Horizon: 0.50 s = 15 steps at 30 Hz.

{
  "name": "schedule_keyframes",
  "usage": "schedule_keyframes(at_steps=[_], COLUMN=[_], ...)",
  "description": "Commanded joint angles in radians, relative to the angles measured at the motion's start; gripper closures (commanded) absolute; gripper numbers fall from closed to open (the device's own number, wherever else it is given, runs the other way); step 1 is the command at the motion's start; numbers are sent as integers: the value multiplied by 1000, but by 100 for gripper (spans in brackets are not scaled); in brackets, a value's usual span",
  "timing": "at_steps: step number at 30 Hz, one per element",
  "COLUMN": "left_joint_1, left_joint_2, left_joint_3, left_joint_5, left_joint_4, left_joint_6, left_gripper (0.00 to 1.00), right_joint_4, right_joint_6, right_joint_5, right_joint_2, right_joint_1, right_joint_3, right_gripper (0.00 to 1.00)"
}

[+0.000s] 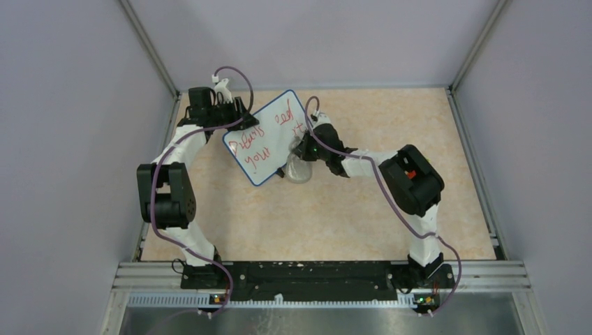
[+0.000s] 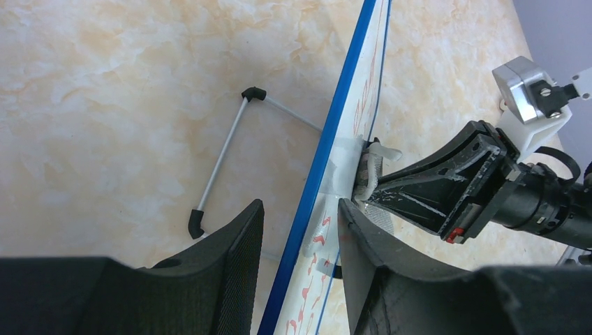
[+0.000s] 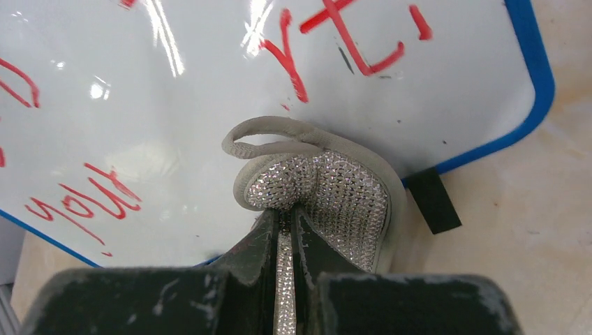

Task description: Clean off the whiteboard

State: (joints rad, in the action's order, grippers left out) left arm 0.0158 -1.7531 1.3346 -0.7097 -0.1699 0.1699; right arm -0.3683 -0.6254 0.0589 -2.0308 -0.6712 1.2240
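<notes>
**Pad meets board**

Right gripper clamps the grey eraser pad against the whiteboard, propped tilted near the table's far-left corner. Probably light, stiff and slick, so best steadied by its rim, where the left gripper straddles it, jaws apart.

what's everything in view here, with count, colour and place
small rectangular whiteboard with blue rim: one, white with red handwriting, standing far left-centre on table
thin metal wire stand: one, silver with black corner caps, behind the board
glittery oval eraser pad: one, silver-grey, against the board's face
marbled table: one, beige, under everything
left gripper: one, black, straddling the board's rim
right gripper: one, black, shut on the eraser pad
</notes>
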Motion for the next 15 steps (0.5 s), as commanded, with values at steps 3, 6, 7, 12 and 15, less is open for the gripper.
schedule_keyframes(at_steps=[3, 6, 7, 12, 15], left_joint_1=[-11, -11, -11, -11, -11], left_joint_2=[10, 10, 10, 13, 12], left_joint_3=[19, 19, 19, 20, 19], left_joint_5=[-29, -31, -31, -34, -35], left_joint_4=[-29, -29, -29, -29, -29], left_joint_6=[-5, -4, -4, -5, -6], left_gripper=[67, 67, 67, 67, 67], right_joint_4=[113, 129, 134, 160, 164], right_joint_6=[66, 86, 90, 91, 75], right_joint_5=[-52, -52, -49, -26, -3], right_joint_2=[76, 93, 92, 49, 12], right_joint_1=[13, 13, 13, 13, 7], right_joint_3=[1, 57, 80, 218, 319], right_gripper=[100, 100, 100, 100, 100])
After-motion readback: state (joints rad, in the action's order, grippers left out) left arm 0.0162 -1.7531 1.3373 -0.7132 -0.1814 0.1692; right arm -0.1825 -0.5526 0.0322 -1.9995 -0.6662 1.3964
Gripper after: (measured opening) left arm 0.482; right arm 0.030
